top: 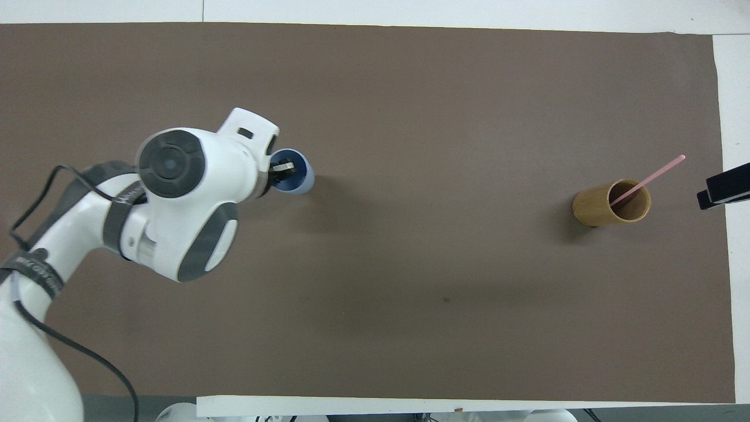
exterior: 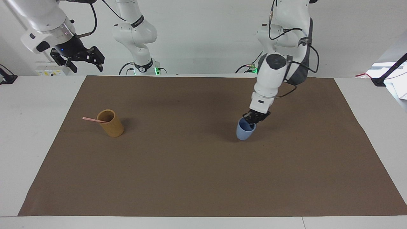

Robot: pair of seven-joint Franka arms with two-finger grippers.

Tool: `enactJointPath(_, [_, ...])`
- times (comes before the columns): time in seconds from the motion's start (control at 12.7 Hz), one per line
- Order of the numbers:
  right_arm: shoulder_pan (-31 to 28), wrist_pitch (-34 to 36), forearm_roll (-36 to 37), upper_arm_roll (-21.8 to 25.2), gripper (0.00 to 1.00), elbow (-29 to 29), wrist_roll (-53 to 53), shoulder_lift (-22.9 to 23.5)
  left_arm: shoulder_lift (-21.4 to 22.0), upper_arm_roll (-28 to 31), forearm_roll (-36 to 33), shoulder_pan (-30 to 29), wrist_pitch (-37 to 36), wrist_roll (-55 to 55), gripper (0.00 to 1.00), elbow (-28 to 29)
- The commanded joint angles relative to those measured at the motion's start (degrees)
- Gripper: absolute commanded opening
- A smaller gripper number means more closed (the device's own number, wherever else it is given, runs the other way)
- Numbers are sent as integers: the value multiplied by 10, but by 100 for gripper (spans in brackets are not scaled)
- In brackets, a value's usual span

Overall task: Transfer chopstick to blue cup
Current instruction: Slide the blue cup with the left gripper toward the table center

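The blue cup (exterior: pixel 244 133) is near the middle of the brown cloth, toward the left arm's end; it also shows in the overhead view (top: pixel 303 178). My left gripper (exterior: pixel 253 119) (top: pixel 285 170) is shut on the cup's rim, one finger inside it. I cannot tell whether the cup rests on the cloth. The pale-pink chopstick (exterior: pixel 91 119) (top: pixel 655 175) leans in the mustard-tan cup (exterior: pixel 112 126) (top: pixel 596 206) toward the right arm's end. My right gripper (exterior: pixel 86 63) waits open, high over the table's edge by that end; only its tip (top: pixel 722 190) shows from overhead.
The brown cloth (exterior: pixel 197 178) covers most of the white table. Nothing else stands on it between the two cups.
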State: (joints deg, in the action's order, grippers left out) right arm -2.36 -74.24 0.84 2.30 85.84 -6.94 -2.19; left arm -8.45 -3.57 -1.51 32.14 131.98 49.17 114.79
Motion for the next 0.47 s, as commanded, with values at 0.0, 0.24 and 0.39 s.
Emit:
enactJointPath(0.0, [0, -2, 7, 0, 100, 1, 1, -4, -87, 12, 1, 67, -51, 59, 0, -109])
enactJointPath(0.24, [-2, 0, 7, 0, 100, 1, 1, -4, -95, 13, 0, 84, -62, 65, 16, -108])
enactJointPath(0.39, [0, -2, 7, 0, 100, 1, 2, -4, -92, 15, -3, 83, -89, 72, 72, -118])
